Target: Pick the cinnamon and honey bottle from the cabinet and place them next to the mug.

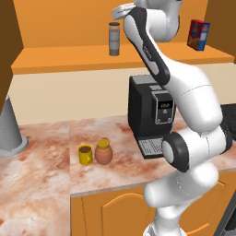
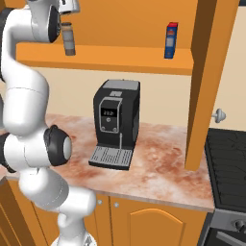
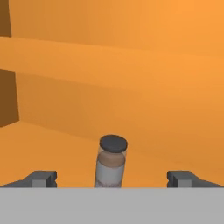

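Note:
The cinnamon (image 1: pixel 114 39) (image 2: pixel 68 39) is a slim grey-brown shaker with a dark cap, standing upright on the open shelf of the orange cabinet (image 1: pixel 64 59). In the hand view the cinnamon (image 3: pixel 111 162) stands just ahead of my gripper (image 3: pixel 113 180). It is centred between the fingertips (image 3: pixel 43 178), which are wide apart and not touching it. My gripper is open and holds nothing. On the counter below, the honey bottle (image 1: pixel 103 152), a rounded brown jar with an orange lid, stands right beside the yellow mug (image 1: pixel 85 154).
A black coffee machine (image 1: pixel 150 115) (image 2: pixel 115 122) stands on the marble counter under the shelf. A red and blue box (image 1: pixel 198 34) (image 2: pixel 170 41) sits at the shelf's right end. A stove (image 2: pixel 228 149) lies to the right, and a grey post (image 1: pixel 9 131) stands at the left.

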You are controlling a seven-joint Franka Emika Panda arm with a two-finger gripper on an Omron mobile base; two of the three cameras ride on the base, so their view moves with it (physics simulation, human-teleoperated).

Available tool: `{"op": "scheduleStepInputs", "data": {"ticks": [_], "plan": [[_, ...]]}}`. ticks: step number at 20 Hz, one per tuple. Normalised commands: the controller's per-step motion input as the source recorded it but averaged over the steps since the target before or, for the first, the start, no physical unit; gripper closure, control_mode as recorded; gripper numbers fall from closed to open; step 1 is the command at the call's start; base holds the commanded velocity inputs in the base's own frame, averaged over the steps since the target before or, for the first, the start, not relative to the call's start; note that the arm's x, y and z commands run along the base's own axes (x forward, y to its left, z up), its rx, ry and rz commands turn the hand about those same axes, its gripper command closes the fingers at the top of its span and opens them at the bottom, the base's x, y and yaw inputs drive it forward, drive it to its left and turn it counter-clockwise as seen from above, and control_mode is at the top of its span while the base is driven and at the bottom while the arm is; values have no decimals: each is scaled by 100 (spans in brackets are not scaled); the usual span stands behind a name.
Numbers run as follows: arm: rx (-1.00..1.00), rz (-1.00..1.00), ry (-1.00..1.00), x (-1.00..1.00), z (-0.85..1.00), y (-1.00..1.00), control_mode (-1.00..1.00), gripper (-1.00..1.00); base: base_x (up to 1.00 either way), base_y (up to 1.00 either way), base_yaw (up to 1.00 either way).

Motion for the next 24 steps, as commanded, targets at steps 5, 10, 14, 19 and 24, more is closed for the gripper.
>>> {"op": "scheduleStepInputs", "data": {"ticks": [5, 10, 14, 19, 24], "plan": [[0, 0, 0, 28, -5, 0, -100, -100, 0, 0, 0], [0, 0, 0, 6, -4, 0, -100, -100, 0, 0, 0], [-6, 0, 0, 71, -36, 4, -100, -100, 0, 0, 0], [-3, 0, 0, 34, -20, 7, -100, -100, 0, 0, 0], [-1, 0, 2, 0, -9, 14, -100, -100, 0, 0, 0]]}}
